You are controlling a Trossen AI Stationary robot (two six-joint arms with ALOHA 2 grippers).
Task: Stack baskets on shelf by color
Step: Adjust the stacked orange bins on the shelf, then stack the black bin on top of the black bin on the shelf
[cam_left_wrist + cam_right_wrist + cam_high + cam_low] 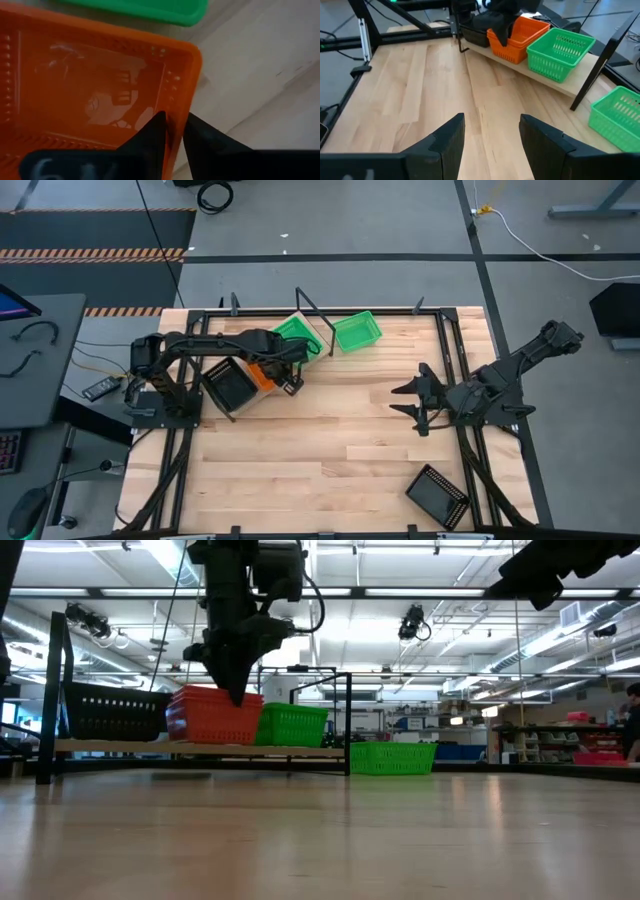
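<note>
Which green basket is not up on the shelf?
The green basket sitting on the table beside the shelf's end. The other green basket stands on the shelf, next to the orange basket.

A dark desk (40,360) lies at nine o'clock off the butcher-block tabletop (330,450), a white cable (540,245) crossing the grey floor (400,280) toward two o'clock

free: table centre (330,440) | blocked: shelf (580,82) full, left hand (238,690) there
</note>
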